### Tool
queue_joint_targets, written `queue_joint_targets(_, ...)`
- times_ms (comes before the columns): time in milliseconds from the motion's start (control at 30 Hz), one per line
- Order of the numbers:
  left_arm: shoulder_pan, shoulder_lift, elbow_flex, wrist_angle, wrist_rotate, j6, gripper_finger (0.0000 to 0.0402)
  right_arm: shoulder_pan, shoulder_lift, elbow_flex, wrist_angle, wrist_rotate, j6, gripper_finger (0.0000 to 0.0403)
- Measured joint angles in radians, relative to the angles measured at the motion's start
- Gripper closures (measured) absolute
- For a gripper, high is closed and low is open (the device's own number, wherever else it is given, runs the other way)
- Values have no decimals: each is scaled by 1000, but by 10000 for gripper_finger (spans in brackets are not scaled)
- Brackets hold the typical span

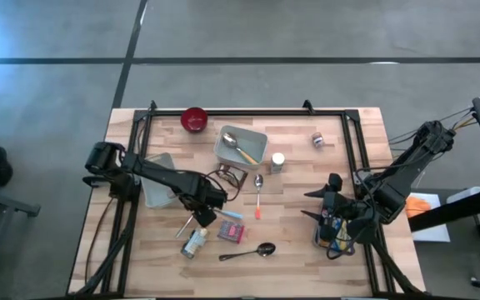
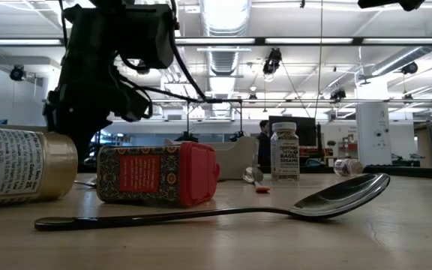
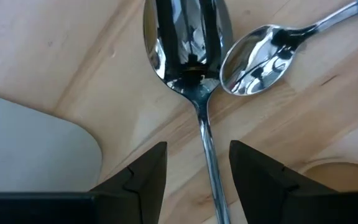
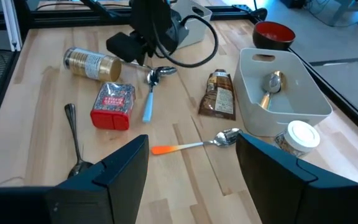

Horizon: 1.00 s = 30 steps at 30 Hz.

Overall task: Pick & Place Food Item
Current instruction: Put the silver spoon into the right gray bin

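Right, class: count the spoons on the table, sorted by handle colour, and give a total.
Bare metal: 1, by the blue one
Blue: 1
Orange: 2, one in the bin
Dark: 1
Total: 5

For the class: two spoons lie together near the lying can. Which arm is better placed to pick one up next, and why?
Left. Its gripper points down with open fingers straddling a spoon handle. The right gripper waits open at the table's far side.

overhead looks straight down; low sits at tabletop — both share the red box [image 2: 156,175] (wrists closer).
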<state>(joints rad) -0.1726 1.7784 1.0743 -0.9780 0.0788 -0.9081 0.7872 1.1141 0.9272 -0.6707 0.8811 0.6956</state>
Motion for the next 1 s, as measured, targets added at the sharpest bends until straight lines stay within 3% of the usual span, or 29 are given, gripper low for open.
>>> queue_joint_targets(267,0,14,-1,4,-1,9,223,0,0,0,0,0,0,161)
queue_joint_targets(533,-18,14,-1,8,-26,201,223,0,0,0,0,0,0,161)
queue_joint_targets(1000,-29,58,-2,47,-2,145,223,0,0,0,5,0,0,161)
